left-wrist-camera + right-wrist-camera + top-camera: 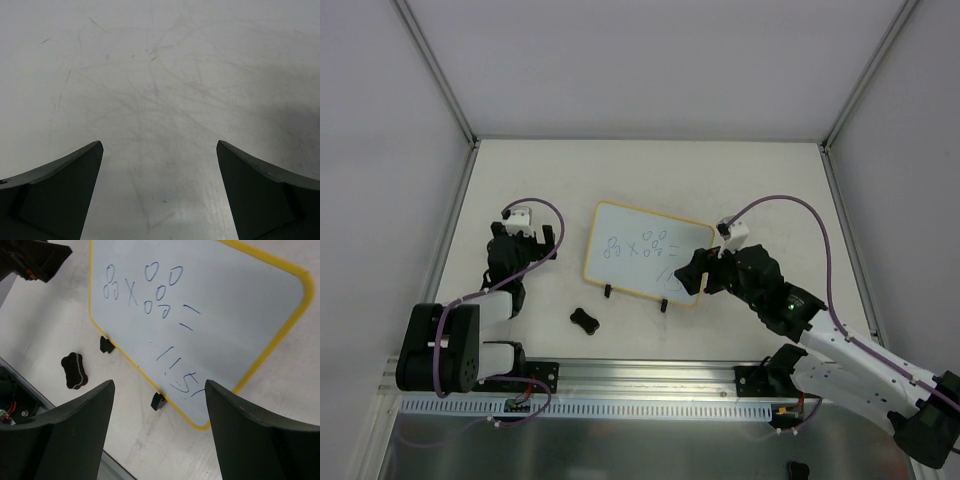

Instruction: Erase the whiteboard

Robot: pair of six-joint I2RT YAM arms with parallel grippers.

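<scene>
Two cams give me the whiteboard (645,252), and neither shows all of it. From the top cam its near-right corner is covered by the right gripper (692,272), so I can't tell whether the gripper touches the board or hangs above it. In the right wrist cam the board (200,315) runs off the top edge of the pic.

Board lies roughly mid-surface (740,180), a bit right of centre and skewed, w/ its yellow frame and two black clip feet (608,291) on the near edge. Blue writing (150,290) is legible only from the wrist cam: small loops, an x, two dashes, then something like "115" low down. The last stroke of that sits right by the finger, so I can't read it for sure. Top cam shows the writing as faint squiggles.

Right gripper (160,382): fingers spread apart, nothing between them, board's near edge and one foot (158,401) visible in the gap.

Left gripper (525,232) is well left of the board. Its wrist cam shows the gripper (160,145) spread wide over bare scuffed surface (160,75), and the fingers' lower parts are cut off by the frame.

Eraser (584,319), black and bone-shaped, lies flat near the board's near-left foot, not touching it. It's also in the right wrist pic (74,371). A dark piece at that pic's top-left corner is cropped, can't ID it.
</scene>
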